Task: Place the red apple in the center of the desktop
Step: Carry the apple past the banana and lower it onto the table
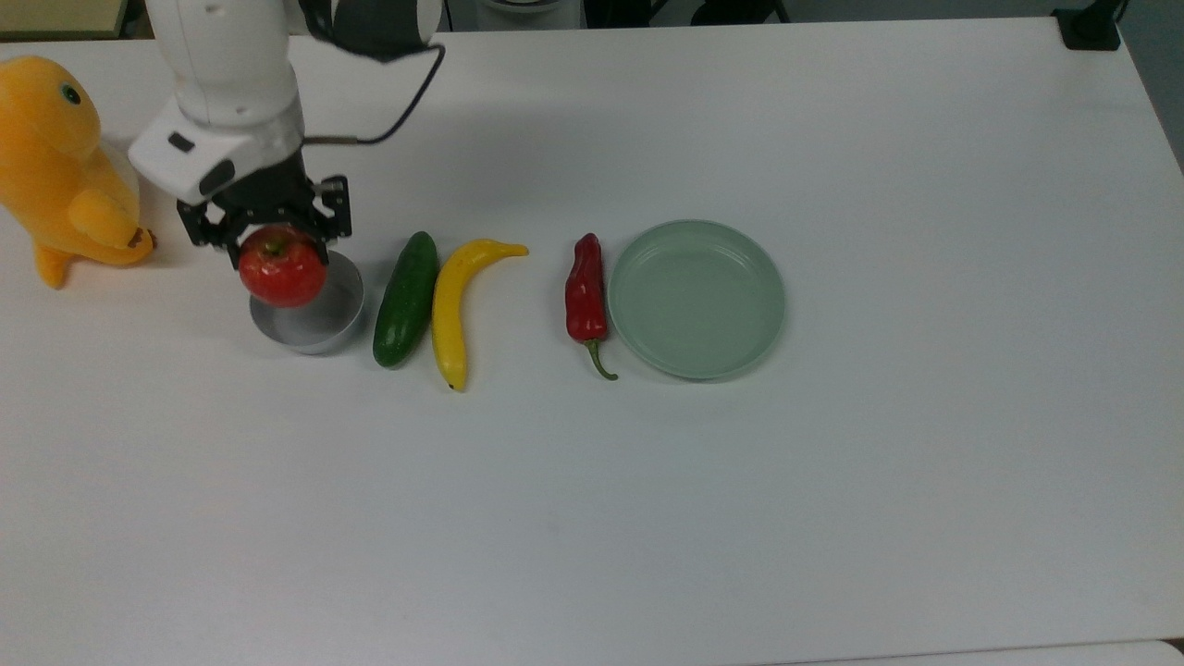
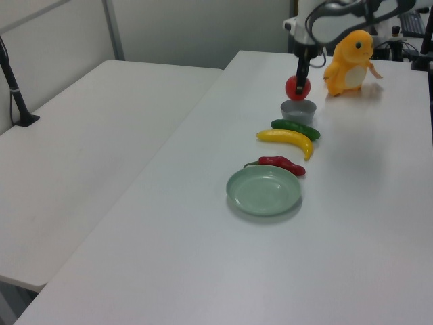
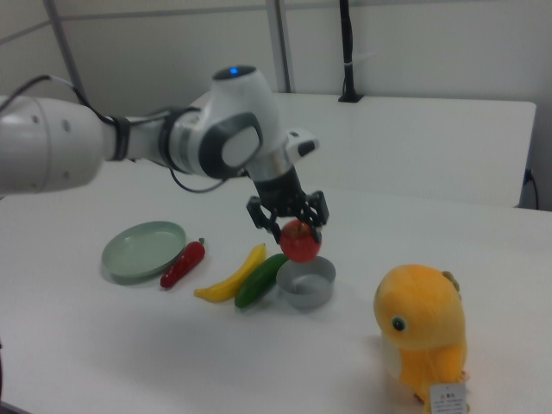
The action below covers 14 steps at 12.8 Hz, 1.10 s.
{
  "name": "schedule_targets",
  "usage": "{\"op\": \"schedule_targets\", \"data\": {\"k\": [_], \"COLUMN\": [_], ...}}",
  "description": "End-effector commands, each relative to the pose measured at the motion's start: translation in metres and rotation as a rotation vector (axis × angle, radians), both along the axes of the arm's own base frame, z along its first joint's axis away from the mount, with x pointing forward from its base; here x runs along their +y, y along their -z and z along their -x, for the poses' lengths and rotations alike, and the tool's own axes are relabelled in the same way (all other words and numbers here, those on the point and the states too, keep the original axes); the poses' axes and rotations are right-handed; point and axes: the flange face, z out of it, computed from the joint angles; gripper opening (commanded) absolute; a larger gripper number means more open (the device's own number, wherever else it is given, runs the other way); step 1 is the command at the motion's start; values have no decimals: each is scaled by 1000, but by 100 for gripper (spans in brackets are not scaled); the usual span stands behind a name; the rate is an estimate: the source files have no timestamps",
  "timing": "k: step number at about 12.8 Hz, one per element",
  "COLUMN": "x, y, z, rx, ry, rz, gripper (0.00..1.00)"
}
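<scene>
The red apple (image 1: 282,267) hangs in the air just above the small grey bowl (image 1: 314,319), with my gripper (image 1: 274,248) shut on its top. From the side, the red apple (image 3: 300,241) hovers a short way over the small grey bowl (image 3: 307,282), clear of its rim, held by my gripper (image 3: 293,226). In the left view the red apple (image 2: 296,87) floats above the small grey bowl (image 2: 298,111) under my gripper (image 2: 298,78). The white desktop (image 1: 647,499) spreads wide toward the top view's right and bottom.
A green cucumber (image 1: 405,298), a yellow banana (image 1: 455,305), a red chili pepper (image 1: 585,296) and a pale green plate (image 1: 696,298) lie in a row to the top view's right of the bowl. A yellow plush toy (image 1: 57,166) stands at the top view's left edge.
</scene>
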Motion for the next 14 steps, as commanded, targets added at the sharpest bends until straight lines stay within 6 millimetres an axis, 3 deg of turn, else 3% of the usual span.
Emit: {"op": "schedule_targets", "data": {"k": [1,3,6,10,14], "x": [24,40,67,140,166], "y": [-65,-78,-71,-22,38], "z": [58,79,107,140,156], "rx": [77,141,268,377,266], "ry": [-20,-36,-62,-74,-11], "rz": [-40,-60,-104,-106,-97], "gripper": [32,32,32,32,32]}}
